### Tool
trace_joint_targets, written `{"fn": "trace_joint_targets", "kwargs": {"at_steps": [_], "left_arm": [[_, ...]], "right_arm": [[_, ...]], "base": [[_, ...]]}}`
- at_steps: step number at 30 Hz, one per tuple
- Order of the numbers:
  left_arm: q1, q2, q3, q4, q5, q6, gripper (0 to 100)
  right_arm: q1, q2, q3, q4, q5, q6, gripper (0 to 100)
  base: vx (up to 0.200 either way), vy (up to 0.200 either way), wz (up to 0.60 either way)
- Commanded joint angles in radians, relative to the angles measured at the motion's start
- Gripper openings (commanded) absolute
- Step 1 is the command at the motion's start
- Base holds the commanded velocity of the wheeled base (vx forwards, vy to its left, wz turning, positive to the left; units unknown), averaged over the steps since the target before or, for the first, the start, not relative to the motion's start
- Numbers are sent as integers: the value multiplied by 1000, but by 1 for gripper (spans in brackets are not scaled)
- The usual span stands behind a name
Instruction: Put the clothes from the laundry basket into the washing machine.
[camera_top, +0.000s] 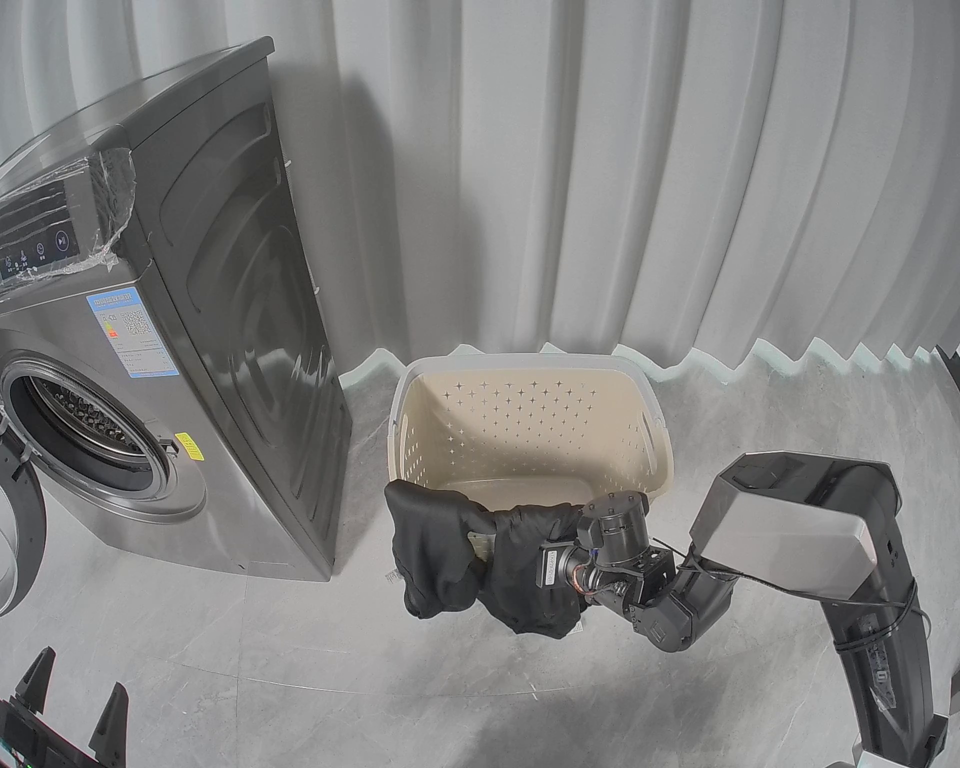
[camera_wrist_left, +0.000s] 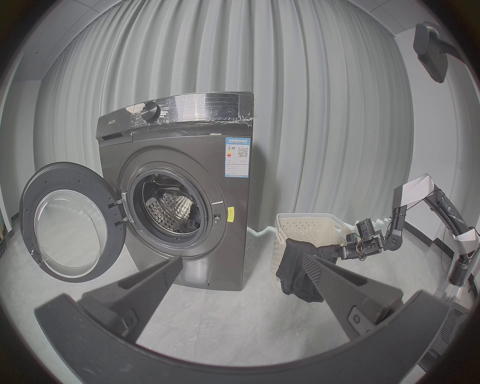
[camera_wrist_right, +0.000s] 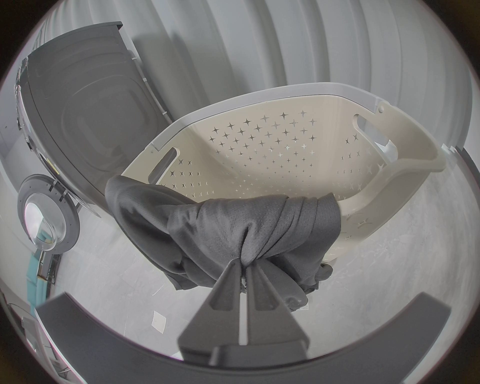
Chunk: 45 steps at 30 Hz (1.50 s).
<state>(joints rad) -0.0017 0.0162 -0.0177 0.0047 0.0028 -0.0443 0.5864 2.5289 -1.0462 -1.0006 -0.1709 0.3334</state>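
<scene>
The dark garment (camera_top: 470, 565) hangs bunched, pinched tight by the right gripper (camera_wrist_right: 243, 267) and draped over the near rim of the laundry basket (camera_top: 530, 362) just beyond it. Well to that gripper's left stands the washing machine (camera_top: 230, 300), its door (camera_wrist_left: 70, 220) wide open. The left gripper (camera_wrist_left: 241, 262) is spread and holds nothing.

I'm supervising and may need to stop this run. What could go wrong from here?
1. The garment lies over the basket rim; pulling it away could drag or tip the basket.
2. The right gripper pinches only a small bunch, so the loose cloth might slip out or trail on the floor.
3. Hanging folds could catch on the open door.
</scene>
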Motion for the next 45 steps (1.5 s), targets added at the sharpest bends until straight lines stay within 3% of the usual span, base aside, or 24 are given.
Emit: {"fn": "trace_joint_targets", "kwargs": {"at_steps": [1, 6, 7, 34, 35, 45], "left_arm": [[0, -16, 16, 0, 2, 0, 100], [0, -16, 16, 0, 2, 0, 100], [0, -16, 16, 0, 2, 0, 100], [0, -16, 16, 0, 2, -2, 100], [0, -16, 16, 0, 2, -2, 100], [0, -16, 16, 0, 2, -2, 100]], "right_arm": [[7, -30, 23, 0, -1, 1, 0], [6, -19, 23, 0, 2, -1, 0], [4, -18, 21, -1, 2, -1, 100], [-5, 40, -81, 4, 8, -22, 100], [-5, 40, -81, 2, 8, -22, 0], [15, 31, -63, -50, 13, -22, 0]], "base": [[0, 0, 0], [0, 0, 0], [0, 0, 0], [0, 0, 0], [0, 0, 0], [0, 0, 0]]}}
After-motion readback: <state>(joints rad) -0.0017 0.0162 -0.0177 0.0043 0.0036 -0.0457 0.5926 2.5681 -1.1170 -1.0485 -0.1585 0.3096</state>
